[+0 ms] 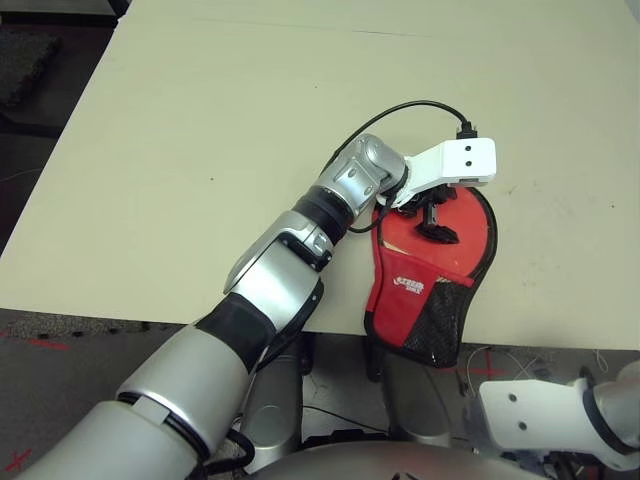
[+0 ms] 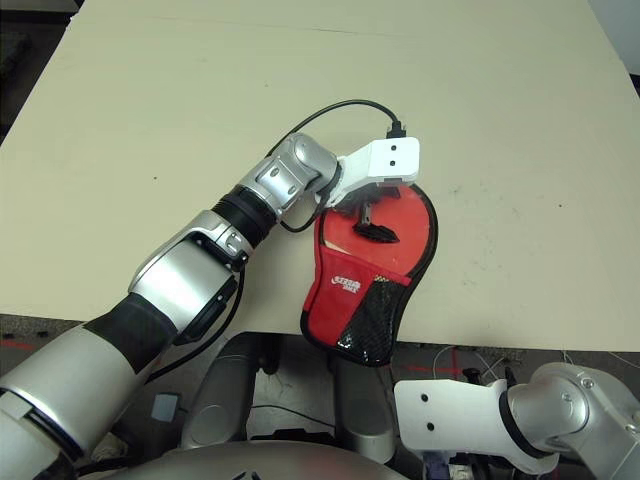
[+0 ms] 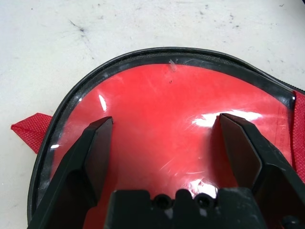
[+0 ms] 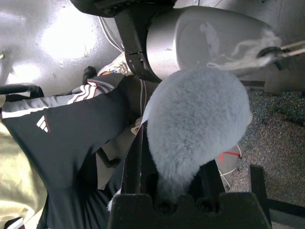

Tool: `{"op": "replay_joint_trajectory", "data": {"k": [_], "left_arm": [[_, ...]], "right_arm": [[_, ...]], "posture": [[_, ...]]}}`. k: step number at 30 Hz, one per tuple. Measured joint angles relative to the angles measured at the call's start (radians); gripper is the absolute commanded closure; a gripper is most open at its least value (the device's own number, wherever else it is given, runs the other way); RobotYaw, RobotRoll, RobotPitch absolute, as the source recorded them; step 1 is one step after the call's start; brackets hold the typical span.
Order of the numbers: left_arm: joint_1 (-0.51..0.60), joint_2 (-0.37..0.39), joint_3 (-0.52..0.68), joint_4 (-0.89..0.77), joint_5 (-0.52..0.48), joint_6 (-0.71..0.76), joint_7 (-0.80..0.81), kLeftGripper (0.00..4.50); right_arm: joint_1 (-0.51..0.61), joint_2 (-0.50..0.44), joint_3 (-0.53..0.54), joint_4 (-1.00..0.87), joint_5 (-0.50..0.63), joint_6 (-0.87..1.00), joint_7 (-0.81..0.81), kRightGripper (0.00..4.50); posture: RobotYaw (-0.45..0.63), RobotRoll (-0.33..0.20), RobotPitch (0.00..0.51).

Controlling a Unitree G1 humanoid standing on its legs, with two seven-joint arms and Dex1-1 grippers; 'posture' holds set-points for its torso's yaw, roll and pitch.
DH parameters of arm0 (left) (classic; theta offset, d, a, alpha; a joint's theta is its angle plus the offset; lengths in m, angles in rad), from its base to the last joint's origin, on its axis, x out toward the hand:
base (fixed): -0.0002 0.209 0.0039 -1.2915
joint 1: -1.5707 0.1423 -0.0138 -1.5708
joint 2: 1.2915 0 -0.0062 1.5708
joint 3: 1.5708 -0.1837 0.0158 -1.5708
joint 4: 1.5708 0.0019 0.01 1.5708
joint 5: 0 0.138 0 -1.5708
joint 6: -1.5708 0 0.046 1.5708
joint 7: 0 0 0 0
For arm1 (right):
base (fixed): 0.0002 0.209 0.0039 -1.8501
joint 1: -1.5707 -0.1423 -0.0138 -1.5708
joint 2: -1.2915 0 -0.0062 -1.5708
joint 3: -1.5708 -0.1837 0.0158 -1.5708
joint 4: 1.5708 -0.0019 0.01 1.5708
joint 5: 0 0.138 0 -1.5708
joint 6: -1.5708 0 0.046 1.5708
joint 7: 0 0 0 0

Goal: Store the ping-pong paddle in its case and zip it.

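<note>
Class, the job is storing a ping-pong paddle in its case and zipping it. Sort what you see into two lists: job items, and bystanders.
Job items: ping-pong paddle, case, left gripper with open jaws.

Bystanders: table, black cable, grey fluffy lump at the right gripper, dark striped clothing.

Silver forearm (image 1: 275, 275), white wrist housing (image 1: 455, 162), black cable (image 1: 400, 110)
</note>
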Motion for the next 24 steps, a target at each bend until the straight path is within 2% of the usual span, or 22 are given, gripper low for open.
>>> {"op": "replay_joint_trajectory", "data": {"k": [1, 4, 9, 10, 11, 13, 14, 15, 16, 17, 18, 19, 21, 24], "left_arm": [[-0.001, 0.0, 0.0, 0.002, 0.0, 0.0, 0.0, 0.0], [-0.002, 0.001, 0.001, 0.002, 0.0, 0.0, 0.004, 0.0], [0.0, 0.003, 0.001, 0.003, 0.0, -0.002, 0.014, 0.0], [0.0, 0.005, 0.001, 0.003, 0.0, -0.003, 0.014, 0.0], [0.002, 0.007, 0.001, 0.003, 0.0, -0.003, 0.014, 0.0], [0.004, 0.013, 0.002, 0.001, 0.0, -0.003, 0.015, 0.0], [0.004, 0.024, 0.009, -0.005, 0.0, -0.003, 0.015, 0.0], [0.006, 0.032, 0.011, -0.011, 0.0, -0.003, 0.018, 0.0], [0.008, 0.031, 0.012, -0.015, 0.0, -0.003, 0.022, 0.0], [0.013, 0.028, 0.013, -0.022, -0.002, -0.002, 0.022, 0.0], [0.028, 0.031, 0.02, -0.027, -0.006, 0.003, 0.021, 0.0], [0.038, 0.034, 0.026, -0.03, -0.011, 0.011, 0.017, 0.0], [0.045, 0.037, 0.047, -0.041, -0.034, 0.045, 0.013, 0.0], [0.047, 0.047, 0.087, -0.073, -0.059, 0.08, 0.039, 0.0]], "right_arm": [[-0.021, 0.026, -0.001, 0.008, 0.016, 0.017, -0.001, 3.26], [-0.085, 0.082, 0.006, 0.026, 0.074, 0.074, -0.002, 2.08], [-0.215, 0.224, 0.019, -0.007, 0.27, 0.293, -0.025, 0.22], [-0.238, 0.265, 0.017, -0.022, 0.316, 0.339, -0.04, 0.03], [-0.276, 0.33, 0.008, -0.037, 0.376, 0.403, -0.063, 0.03], [-0.356, 0.381, -0.024, -0.036, 0.47, 0.492, -0.074, 0.03], [-0.463, 0.28, -0.12, 0.027, 0.574, 0.556, 0.02, 0.03], [-0.599, 0.145, -0.262, 0.172, 0.649, 0.621, 0.104, 0.03], [-0.73, 0.057, -0.406, 0.337, 0.682, 0.665, 0.143, 0.03], [-0.852, 0.01, -0.526, 0.463, 0.71, 0.689, 0.161, 0.03], [-0.953, 0.011, -0.581, 0.539, 0.741, 0.693, 0.162, 0.03], [-0.999, 0.021, -0.59, 0.574, 0.756, 0.698, 0.15, 0.03], [-1.08, 0.097, -0.558, 0.646, 0.765, 0.708, 0.08, 0.03], [-1.144, 0.208, -0.516, 0.787, 0.702, 0.668, -0.061, 0.03]], "posture": [[-0.19, 0.0, 0.345], [-0.19, 0.0, 0.342], [-0.18, 0.0, 0.337], [-0.18, 0.0, 0.336], [-0.18, 0.0, 0.335], [-0.18, 0.0, 0.329], [-0.18, 0.0, 0.328], [-0.18, 0.0, 0.326], [-0.18, 0.0, 0.324], [-0.18, 0.0, 0.323], [-0.17, 0.0, 0.321], [-0.17, 0.0, 0.319], [-0.16, 0.0, 0.319], [-0.15, 0.0, 0.317]]}}
